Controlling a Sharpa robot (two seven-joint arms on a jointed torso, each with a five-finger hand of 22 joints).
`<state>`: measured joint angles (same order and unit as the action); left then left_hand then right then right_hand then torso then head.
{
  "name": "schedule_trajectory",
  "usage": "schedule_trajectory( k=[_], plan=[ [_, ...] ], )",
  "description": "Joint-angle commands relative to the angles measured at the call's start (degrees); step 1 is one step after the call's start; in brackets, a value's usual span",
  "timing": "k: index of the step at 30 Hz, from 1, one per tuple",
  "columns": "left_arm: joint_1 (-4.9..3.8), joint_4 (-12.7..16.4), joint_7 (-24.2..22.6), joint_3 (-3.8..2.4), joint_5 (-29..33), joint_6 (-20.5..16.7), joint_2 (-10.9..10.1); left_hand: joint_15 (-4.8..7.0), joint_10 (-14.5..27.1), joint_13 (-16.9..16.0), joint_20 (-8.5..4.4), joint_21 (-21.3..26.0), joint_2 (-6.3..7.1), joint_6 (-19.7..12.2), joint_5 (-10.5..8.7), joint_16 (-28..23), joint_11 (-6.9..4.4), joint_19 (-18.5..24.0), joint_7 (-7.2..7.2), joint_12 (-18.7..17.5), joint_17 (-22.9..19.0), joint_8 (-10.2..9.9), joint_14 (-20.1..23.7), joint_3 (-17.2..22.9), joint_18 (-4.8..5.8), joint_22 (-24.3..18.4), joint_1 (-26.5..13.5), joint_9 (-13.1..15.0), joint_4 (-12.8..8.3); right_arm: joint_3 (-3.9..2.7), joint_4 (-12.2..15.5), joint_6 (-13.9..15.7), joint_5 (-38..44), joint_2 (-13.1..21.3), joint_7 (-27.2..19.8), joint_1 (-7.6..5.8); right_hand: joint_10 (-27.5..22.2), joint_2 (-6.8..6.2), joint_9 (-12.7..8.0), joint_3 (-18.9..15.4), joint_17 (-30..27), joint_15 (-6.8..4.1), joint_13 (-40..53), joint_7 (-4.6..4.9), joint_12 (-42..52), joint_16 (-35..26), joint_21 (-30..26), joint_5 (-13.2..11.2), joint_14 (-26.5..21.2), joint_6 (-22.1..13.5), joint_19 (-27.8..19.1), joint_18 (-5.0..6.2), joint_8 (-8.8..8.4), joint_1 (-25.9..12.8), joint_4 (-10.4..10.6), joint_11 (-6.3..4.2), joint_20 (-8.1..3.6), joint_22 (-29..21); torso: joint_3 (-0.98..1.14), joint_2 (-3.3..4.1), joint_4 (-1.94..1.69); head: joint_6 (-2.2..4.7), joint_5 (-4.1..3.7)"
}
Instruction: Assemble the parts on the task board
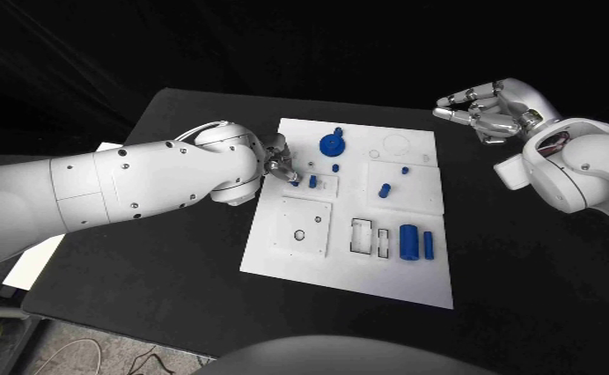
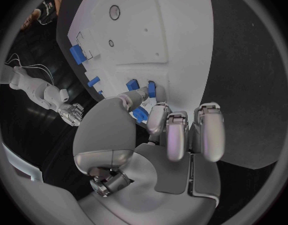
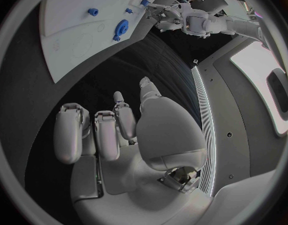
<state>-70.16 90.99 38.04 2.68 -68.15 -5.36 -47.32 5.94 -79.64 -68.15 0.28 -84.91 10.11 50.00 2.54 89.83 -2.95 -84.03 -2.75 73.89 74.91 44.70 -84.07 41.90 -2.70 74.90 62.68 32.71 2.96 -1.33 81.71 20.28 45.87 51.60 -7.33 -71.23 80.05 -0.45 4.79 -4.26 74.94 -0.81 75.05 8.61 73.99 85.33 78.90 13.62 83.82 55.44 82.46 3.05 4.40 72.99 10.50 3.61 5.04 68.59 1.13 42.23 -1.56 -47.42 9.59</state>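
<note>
The white task board (image 1: pixel 362 256) lies mid-table. On it are a blue gear (image 1: pixel 333 143), a small blue peg (image 1: pixel 313 181), other small blue pieces (image 1: pixel 385 189) and two blue cylinders (image 1: pixel 408 242) at the near right. My left hand (image 1: pixel 282 166) is over the board's left edge. Its thumb (image 2: pixel 136 97) and one finger reach to the small blue peg (image 2: pixel 151 89), and its other fingers are curled. Whether it grips the peg is unclear. My right hand (image 1: pixel 493 111) hovers off the board at the far right, its fingers (image 3: pixel 97 132) curled in on nothing.
A square plate with a small ring (image 1: pixel 302 227) and rectangular cut-outs (image 1: pixel 370 237) take up the board's near half. A faint circle outline (image 1: pixel 396 143) marks its far right. Black table (image 1: pixel 152 261) surrounds the board, with its edge near at the back.
</note>
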Motion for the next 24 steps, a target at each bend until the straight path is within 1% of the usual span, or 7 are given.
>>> schedule_trajectory(
  k=[1,6,12,16,24],
  plan=[
    [0.34,-0.2,0.9,0.28,2.1,2.8,0.3,0.58,-0.3,-0.1,-0.44,-0.1,0.24,2.8,0.34,0.2,-0.3,-3.4,2.25,0.0,15.1,-0.3,-5.9,-1.0,1.0,7.7,-1.2,-0.3,0.3,-0.01,0.1,-0.6,0.2,0.0,-0.2,0.03,-0.3,0.24,0.1,-0.3,8.4,-0.12,3.5,-0.11,-0.2,-0.2,-0.3,-0.3,4.6,0.3,-0.3,1.14,0.28,0.0,0.0,-0.03,-0.21,-0.1,0.0,0.02,-0.01,-0.09,-0.03],
    [0.34,-0.6,1.3,0.28,2.4,3.1,0.5,0.7,-0.3,-0.2,-0.56,-0.2,0.44,3.2,0.35,0.2,-0.42,-3.4,2.39,0.0,15.1,-0.3,-5.9,-2.2,1.02,7.8,-2.0,-0.5,1.2,-0.01,0.1,-0.6,0.2,0.0,-0.2,0.03,-0.3,0.24,0.1,-0.3,8.4,-0.12,3.5,-0.11,-0.2,-0.2,-0.3,-0.3,4.6,0.3,-0.3,1.14,0.28,0.0,0.0,-0.03,-0.21,-0.1,0.03,0.0,0.02,-0.12,0.01],
    [0.33,-0.9,1.7,0.28,2.5,3.2,0.8,0.81,-0.5,-0.4,-0.67,-0.4,0.62,3.6,0.36,0.2,-0.54,-3.5,2.52,0.2,15.1,-0.3,-5.9,-3.4,1.09,8.1,-2.6,-0.8,2.0,-0.01,0.1,-0.5,0.2,0.0,-0.2,0.03,-0.3,0.24,0.1,-0.3,8.4,-0.12,3.5,-0.11,-0.2,-0.2,-0.3,-0.3,4.6,0.3,-0.3,1.14,0.28,0.0,0.0,-0.03,-0.21,-0.1,0.01,-0.01,0.0,-0.17,-0.01],
    [0.33,-1.1,1.9,0.28,2.5,2.9,0.9,0.86,-0.6,-0.6,-0.73,-0.5,0.71,3.9,0.36,0.2,-0.61,-3.6,2.61,0.3,15.1,-0.2,-5.9,-4.2,1.14,8.3,-3.0,-0.9,2.6,-0.01,0.1,-0.5,0.2,0.0,-0.2,0.03,-0.3,0.24,0.1,-0.3,8.4,-0.12,3.5,-0.11,-0.2,-0.2,-0.3,-0.3,4.6,0.3,-0.3,1.14,0.28,0.0,0.0,-0.03,-0.21,-0.1,-0.01,0.02,-0.04,-0.16,-0.1],
    [0.32,-1.4,2.4,0.27,2.5,2.3,1.1,0.96,-0.8,-0.9,-0.82,-0.6,0.78,4.3,0.37,0.2,-0.73,-3.7,2.73,0.5,15.1,-0.1,-5.9,-5.3,1.17,8.5,-3.8,-1.2,3.6,-0.01,0.1,-0.5,0.2,-0.1,-0.2,0.03,-0.3,0.24,0.1,-0.3,8.4,-0.12,3.5,-0.11,-0.2,-0.2,-0.3,-0.3,4.6,0.3,-0.3,1.14,0.28,0.0,0.0,-0.03,-0.21,-0.1,0.01,0.01,0.01,-0.18,-0.15]
  ],
)
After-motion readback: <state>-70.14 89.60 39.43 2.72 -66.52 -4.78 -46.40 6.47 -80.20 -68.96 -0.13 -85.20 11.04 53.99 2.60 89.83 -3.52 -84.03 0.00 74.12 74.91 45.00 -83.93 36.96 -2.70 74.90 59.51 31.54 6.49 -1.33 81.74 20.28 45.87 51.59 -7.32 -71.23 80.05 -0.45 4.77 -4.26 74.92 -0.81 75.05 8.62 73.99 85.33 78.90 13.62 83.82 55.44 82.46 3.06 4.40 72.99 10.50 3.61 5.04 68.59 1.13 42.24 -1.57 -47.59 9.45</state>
